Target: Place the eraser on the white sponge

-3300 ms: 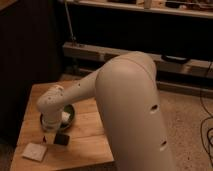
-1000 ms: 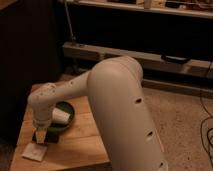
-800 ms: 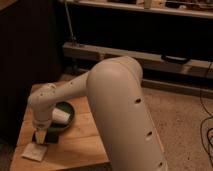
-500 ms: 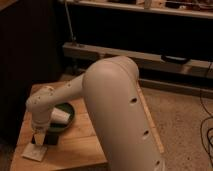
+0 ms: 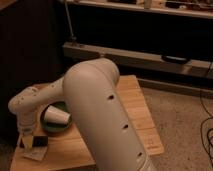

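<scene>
My gripper (image 5: 28, 142) hangs from the white arm at the near left corner of the wooden table (image 5: 131, 107). It is shut on the eraser (image 5: 39, 141), a small black block at its tip. The eraser sits right over the white sponge (image 5: 33, 154), a thin pale square pad lying flat on the table under the gripper. Whether the eraser touches the sponge I cannot tell. Part of the sponge is hidden by the gripper.
A dark round dish (image 5: 64, 128) with a white cup (image 5: 56, 116) lying on its side in it stands just right of the gripper. My bulky white arm (image 5: 105, 115) covers the table's middle. A dark shelf unit (image 5: 140, 55) stands behind the table.
The gripper has moved left from beside the dish and come over the white sponge, carrying the eraser from its earlier place on the table.
</scene>
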You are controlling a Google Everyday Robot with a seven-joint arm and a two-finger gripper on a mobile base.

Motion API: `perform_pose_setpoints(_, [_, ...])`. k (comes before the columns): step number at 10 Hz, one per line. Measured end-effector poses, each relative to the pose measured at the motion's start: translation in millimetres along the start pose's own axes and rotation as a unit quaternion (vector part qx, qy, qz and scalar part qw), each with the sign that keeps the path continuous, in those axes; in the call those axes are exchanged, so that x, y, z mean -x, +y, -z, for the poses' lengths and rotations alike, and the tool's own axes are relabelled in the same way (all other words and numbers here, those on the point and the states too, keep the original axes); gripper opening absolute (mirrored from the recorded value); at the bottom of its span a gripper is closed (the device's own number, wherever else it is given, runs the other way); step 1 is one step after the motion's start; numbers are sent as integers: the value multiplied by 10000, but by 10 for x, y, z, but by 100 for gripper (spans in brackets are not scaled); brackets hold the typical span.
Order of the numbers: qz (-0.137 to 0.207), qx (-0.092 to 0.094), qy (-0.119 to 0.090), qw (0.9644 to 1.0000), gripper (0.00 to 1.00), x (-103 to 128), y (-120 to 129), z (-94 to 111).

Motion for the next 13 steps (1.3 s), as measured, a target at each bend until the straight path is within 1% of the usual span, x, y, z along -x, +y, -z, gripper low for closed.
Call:
perform_pose_setpoints(1, [120, 91, 0, 9999, 0, 64, -5, -26])
perform_pose_setpoints(2, [244, 182, 2, 9995, 0, 133, 23, -56])
perform_pose_setpoints(3, [317, 251, 51, 9992, 0, 182, 58, -72])
perform_pose_setpoints(4, [346, 298, 155, 9988, 0, 188, 93, -77])
perform_pose_setpoints(5, [285, 313, 249, 9988, 1, 180, 120, -69])
perform_pose_setpoints(6, [209, 320, 364, 9986, 5, 141, 137, -43])
perform_pose_setpoints(7, [150, 302, 470, 9983, 14, 109, 152, -21])
perform_pose_setpoints(8, [194, 274, 363, 9988, 27, 104, 134, -33])
perform_pose_setpoints(9, [208, 274, 230, 9991, 34, 80, 113, -39])
perform_pose_setpoints(10, [217, 275, 50, 9994, 44, 90, 107, -38])
perform_pose_setpoints(11, [234, 279, 64, 9993, 55, 102, 119, -41])
perform_pose_setpoints(12, [196, 289, 254, 9991, 67, 89, 138, -42])
perform_pose_setpoints(13, [176, 291, 370, 9987, 74, 83, 150, -43])
